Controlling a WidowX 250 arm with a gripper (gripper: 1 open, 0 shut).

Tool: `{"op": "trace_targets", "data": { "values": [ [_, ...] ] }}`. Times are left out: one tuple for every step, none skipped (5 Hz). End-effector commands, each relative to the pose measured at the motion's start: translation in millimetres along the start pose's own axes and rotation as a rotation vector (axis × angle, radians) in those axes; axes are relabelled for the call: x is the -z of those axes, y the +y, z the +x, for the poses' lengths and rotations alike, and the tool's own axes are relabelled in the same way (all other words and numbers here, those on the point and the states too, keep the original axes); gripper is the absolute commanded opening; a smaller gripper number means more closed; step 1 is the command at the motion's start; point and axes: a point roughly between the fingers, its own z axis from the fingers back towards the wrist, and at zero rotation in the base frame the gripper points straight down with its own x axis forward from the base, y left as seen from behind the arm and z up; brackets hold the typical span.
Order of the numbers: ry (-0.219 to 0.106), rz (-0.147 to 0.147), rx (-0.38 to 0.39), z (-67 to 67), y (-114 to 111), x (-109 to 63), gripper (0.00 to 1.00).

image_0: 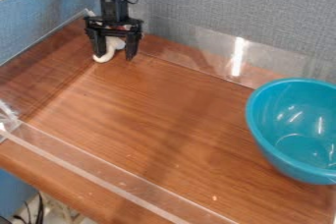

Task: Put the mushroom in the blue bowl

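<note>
My claw (113,51) points straight down at the far left corner of the tabletop (157,120), its jaws spread wide, one dark finger on each side of the mushroom (105,53). I am not gripping anything yet. The mushroom sits low between my fingers, a pale stem with a hint of reddish cap above it, partly hidden by the claw, so I cannot tell whether a finger already touches it.

Just behind me is the grey back wall (223,12), and a clear low barrier (223,53) runs along the tabletop's edges. The bowl (300,130) waits well apart at the near right, upright and empty, partly cut off by the picture's edge.

My judgement is that closing comes next, and that is where trouble could start. The mushroom is small and rounded, so if my fingers meet the cap instead of the stem, it may squirt out sideways or tip over. It seems to sit nearer my left finger, so an uneven squeeze could push it along the wood. If the grip is shallow, it could drop during the long carry across to the bowl.
</note>
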Motion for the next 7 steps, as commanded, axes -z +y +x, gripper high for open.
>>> {"op": "trace_targets", "data": {
  "values": [
    [0.028,-0.008,-0.033,-3.2,21.5,20.3,1.0],
    [0.031,-0.009,-0.036,-3.7,21.8,20.7,1.0],
    [0.034,-0.011,-0.039,-4.1,22.0,21.1,1.0],
    [0.037,-0.013,-0.042,-4.7,22.2,21.3,1.0],
    [0.04,-0.015,-0.045,-5.2,22.5,21.5,1.0],
    [0.043,-0.016,-0.048,-5.6,22.8,22.1,1.0],
    [0.046,-0.018,-0.052,-6.0,23.1,22.8,1.0]
  ]
}}
